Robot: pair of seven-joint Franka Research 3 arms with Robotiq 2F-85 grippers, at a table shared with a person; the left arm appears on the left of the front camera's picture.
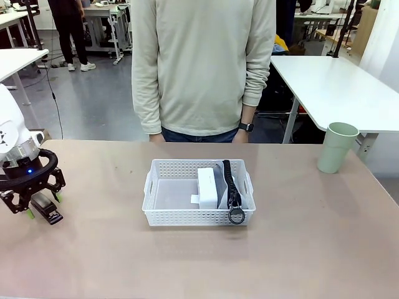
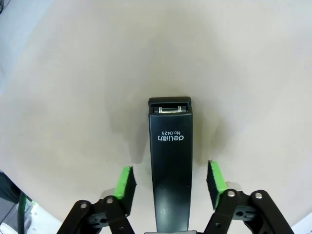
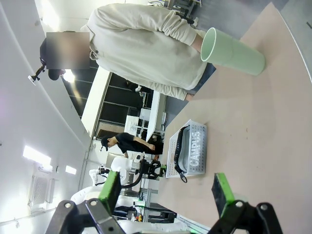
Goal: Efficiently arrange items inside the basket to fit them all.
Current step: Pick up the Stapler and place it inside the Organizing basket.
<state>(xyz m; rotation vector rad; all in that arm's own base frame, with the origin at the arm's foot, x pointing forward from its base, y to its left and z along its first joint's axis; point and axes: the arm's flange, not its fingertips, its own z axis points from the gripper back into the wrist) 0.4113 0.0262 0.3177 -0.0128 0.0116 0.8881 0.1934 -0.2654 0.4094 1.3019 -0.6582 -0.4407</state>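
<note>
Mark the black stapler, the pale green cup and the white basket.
black stapler [image 2: 170, 161]: left wrist view, middle of its top arm.
pale green cup [image 1: 336, 149]: front view, middle of its side wall.
white basket [image 1: 199, 217]: front view, its perforated near wall.

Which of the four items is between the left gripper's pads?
The small black stapler, lying on the table. The pouch and white box are in the basket; the green cup stands apart.
</note>
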